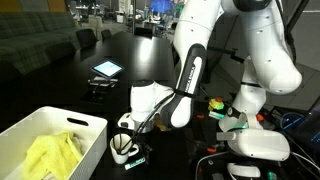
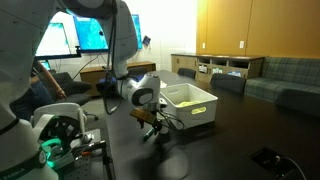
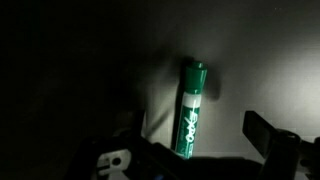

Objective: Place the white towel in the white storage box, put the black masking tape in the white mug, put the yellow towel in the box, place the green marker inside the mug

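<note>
Inspector: End effector (image 1: 129,127) hangs low over the table (image 1: 60,85), jaws spread wide with nothing between them. In the wrist view the green marker (image 3: 190,108) lies flat on the dark surface. It sits roughly midway between the fingers (image 3: 266,133), with its length running away from the camera.

Operator: Recommended grasp?

Inspector: In my judgement, descend straight and close across the barrel near its middle. The fingers already look square to it. The barrel is round and slick, so an off-centre pinch could roll it aside or let it droop on the lift.

Operator: Destination?

Inspector: The white mug (image 1: 122,150) stands just beside the end effector in an exterior view. Its mouth is narrow, so the marker should go in end first, tipped near upright, and be released low. Whether the tape is inside cannot be told.

Operator: Clearance?

Inspector: The white storage box (image 1: 92,142) stands near the mug, and its wall is the closest obstacle on that side. The yellow towel (image 1: 52,155) already lies inside it; no white towel can be made out. Beyond that, bare table runs to a tablet (image 1: 106,69), well apart. The opposite side is crowded by the robot base (image 1: 258,146) and cables. The table edges show in the exterior views.
</note>
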`<act>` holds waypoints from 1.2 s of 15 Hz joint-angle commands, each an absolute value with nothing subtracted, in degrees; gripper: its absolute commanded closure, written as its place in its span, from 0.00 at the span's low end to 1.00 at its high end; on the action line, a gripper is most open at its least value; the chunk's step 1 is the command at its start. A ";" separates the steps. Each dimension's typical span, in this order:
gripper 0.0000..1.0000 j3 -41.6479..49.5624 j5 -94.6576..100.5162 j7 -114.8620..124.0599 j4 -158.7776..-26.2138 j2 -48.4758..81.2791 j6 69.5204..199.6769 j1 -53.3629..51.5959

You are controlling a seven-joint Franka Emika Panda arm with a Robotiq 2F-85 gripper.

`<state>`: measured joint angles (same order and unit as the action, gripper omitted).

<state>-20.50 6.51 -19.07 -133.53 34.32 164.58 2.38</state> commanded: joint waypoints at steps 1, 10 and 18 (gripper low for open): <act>0.00 -24.28 3.83 -23.86 -131.20 37.39 164.76 6.71; 0.00 -15.01 7.61 -14.95 -136.62 28.80 167.02 -3.26; 0.00 3.75 20.42 9.33 -143.69 17.28 165.53 -24.90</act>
